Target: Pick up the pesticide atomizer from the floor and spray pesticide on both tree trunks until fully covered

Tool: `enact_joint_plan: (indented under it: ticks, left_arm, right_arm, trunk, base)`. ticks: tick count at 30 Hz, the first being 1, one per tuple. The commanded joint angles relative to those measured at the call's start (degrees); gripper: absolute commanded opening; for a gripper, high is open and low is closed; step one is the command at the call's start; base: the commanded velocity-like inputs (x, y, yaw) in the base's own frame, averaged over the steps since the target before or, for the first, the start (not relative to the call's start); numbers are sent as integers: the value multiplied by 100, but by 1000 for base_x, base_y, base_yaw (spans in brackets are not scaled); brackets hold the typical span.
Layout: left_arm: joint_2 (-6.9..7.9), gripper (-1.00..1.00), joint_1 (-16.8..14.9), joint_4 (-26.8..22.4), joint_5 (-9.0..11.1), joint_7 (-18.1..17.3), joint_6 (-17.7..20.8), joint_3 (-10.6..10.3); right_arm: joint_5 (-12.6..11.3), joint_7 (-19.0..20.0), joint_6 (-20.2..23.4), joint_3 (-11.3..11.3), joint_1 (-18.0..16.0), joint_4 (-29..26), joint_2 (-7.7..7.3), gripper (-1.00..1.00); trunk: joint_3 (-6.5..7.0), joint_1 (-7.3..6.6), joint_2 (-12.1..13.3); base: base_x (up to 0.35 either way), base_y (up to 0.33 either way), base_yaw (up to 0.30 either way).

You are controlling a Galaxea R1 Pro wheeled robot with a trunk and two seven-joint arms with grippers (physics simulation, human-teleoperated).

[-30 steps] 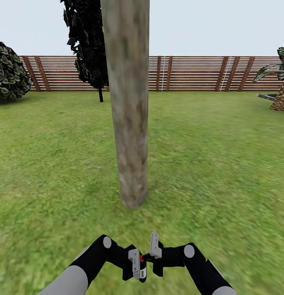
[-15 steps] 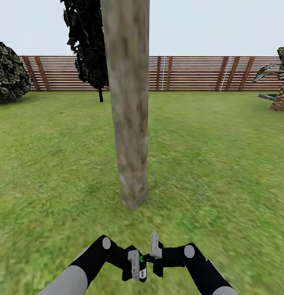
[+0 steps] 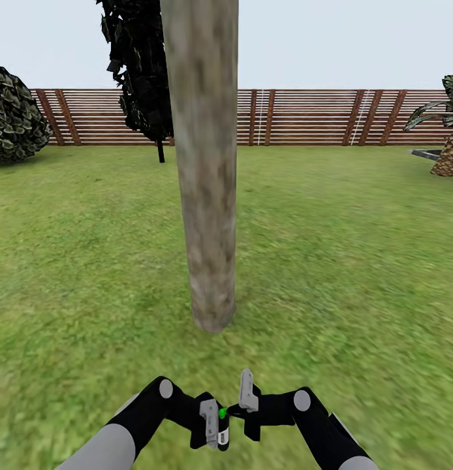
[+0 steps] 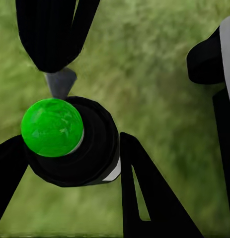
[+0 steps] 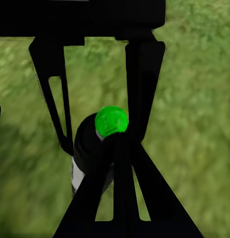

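Head view: the robot stands on the garden lawn facing a thick mottled tree trunk that rises out of frame just ahead, with the slatted fence behind it, a dark thin-stemmed tree and a shrub to the left and a short palm at the far right. Both arms meet low in the frame. The left pincer pinches the pesticide atomizer upright, its black, white-labelled body between the black fingers and its black top carrying a small spot that shows green.

The left wrist view looks down on that black cap and the green spot, the dark fingers close against the bottle on either side and grass below. The right pincer sits just beside the bottle's top; in the right wrist view the atomizer lies between and partly behind its dark fingers, but whether they press on the cap or stand spread I cannot tell.

The bottle is likely held low and centred so that it faces the trunk's base, with the second arm brought in to work the sprayer. What the bottle holds cannot be seen, and no spray is visible on the bark.
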Motion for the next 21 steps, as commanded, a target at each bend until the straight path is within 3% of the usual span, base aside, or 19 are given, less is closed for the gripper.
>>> enact_joint_plan:
  ticks: [1,11,15,16,21]
  left_arm:
    - [23,-100,1,-1,-3,1,4,1]
    - [146,-100,-7,-1,-99,2,28,-1]
    - [332,-100,-7,-1,-107,-5,28,-1]
    - [434,-100,-3,-1,-108,-6,28,-2]
    - [945,-100,0,-29,-82,-32,28,29]
  right_arm:
    - [0,0,0,0,0,1,0,-100]
    - [0,0,0,0,0,1,0,-100]
    - [0,0,0,0,0,6,0,-100]
    - [0,0,0,0,0,8,0,100]
    - [5,0,0,0,0,19,-7,100]
  trunk:
    - [0,0,0]
    - [0,0,0]
    - [0,0,0]
    - [0,0,0]
    - [0,0,0]
  base:
    - [0,0,0]
    - [0,0,0]
    - [0,0,0]
    - [0,0,0]
    - [0,0,0]
